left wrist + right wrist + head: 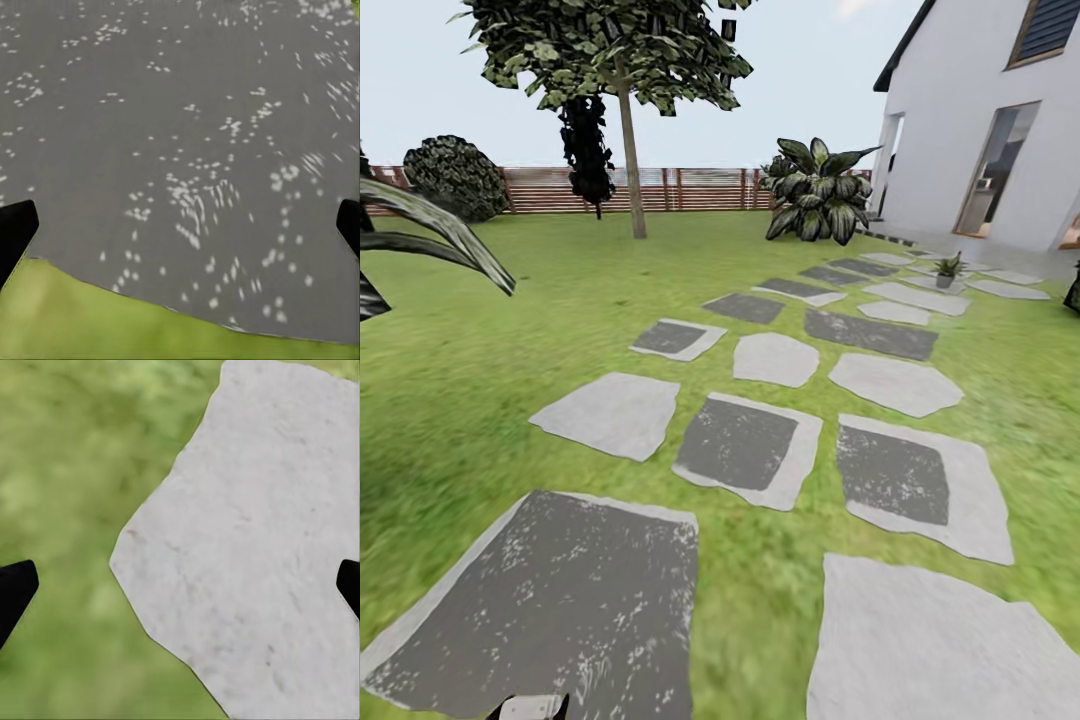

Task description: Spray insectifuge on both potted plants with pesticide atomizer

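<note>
Two dark fingertips (15,232) of the left gripper (180,229) at opposite edges of the left wrist view, set wide apart, holding nothing. Beneath them a dark grey stepping stone (180,112) speckled with white, and a strip of garden lawn (75,322) along its edge. Same wide stance for the right gripper (180,589): black fingertips (15,592) far from each other, nothing between, hanging over the edge of a pale rough stone (255,547) with blurred green grass beside it.

Seen from the head camera, many flat slabs, dark and pale, laid in a loose path (745,445) across the grass toward the white house (980,120).

One potted plant (947,268) well away from the robot, near the house, at the far end of that path: small, a low rosette of pointed green leaves in a tiny dark pot, standing upright on a pale slab. Too small for finer detail.

Big dark leafy bush (815,190) just beside the house corner. Slim tree (630,120) farther from the house, on the grass. Brown slatted fence (660,188) behind both, running away from the house, with a round bush (455,178) at its far end. Long striped leaves (430,235) farthest from the house.
</note>
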You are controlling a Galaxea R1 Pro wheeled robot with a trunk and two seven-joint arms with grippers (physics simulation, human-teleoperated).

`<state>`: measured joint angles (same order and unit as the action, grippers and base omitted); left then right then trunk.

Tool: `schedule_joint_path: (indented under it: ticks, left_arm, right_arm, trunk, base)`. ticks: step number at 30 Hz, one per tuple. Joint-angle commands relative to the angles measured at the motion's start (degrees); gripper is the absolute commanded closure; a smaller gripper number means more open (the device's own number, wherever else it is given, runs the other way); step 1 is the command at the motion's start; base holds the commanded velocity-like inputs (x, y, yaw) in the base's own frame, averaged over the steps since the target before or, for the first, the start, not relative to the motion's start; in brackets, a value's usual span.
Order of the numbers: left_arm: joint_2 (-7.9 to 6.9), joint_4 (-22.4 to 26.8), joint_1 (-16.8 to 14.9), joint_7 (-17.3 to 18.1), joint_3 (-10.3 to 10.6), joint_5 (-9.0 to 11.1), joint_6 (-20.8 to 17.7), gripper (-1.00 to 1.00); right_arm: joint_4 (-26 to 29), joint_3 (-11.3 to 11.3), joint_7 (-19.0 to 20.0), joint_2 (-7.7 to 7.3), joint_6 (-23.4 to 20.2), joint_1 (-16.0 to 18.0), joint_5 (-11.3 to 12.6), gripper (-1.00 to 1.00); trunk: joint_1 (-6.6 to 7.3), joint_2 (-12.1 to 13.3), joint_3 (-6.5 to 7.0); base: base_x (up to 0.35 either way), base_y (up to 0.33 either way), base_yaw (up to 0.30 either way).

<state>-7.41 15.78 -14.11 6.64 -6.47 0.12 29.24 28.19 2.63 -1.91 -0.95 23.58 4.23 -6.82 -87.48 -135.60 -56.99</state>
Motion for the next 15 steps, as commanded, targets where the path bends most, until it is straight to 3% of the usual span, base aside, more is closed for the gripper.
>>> schedule_joint_path:
  ticks: [1, 7, 15]
  left_arm:
    - [0.03, 0.0, 0.0, 0.6, -0.5, 0.0, 0.1, -1.00]
    - [0.01, 0.0, 0.0, 0.6, -0.5, 0.1, 0.1, -1.00]
    - [0.02, 0.0, 0.0, 0.6, -0.5, 0.1, 0.1, -1.00]
  right_arm:
    - [0.0, 0.2, -0.2, 0.07, 0.2, 0.0, -0.6, -1.00]
    - [0.0, 0.1, -0.1, 0.23, 0.2, 0.0, -0.6, -1.00]
    - [0.0, 0.1, -0.1, 0.24, 0.1, 0.0, -0.6, -1.00]
  trunk:
    - [-0.02, 0.0, -0.05]
    - [-0.02, 0.0, -0.05]
    - [-0.02, 0.0, -0.05]
  base:
    - [0.339, 0.000, 0.000]
    - [0.338, 0.000, -0.050]
    - [0.338, 0.000, -0.239]
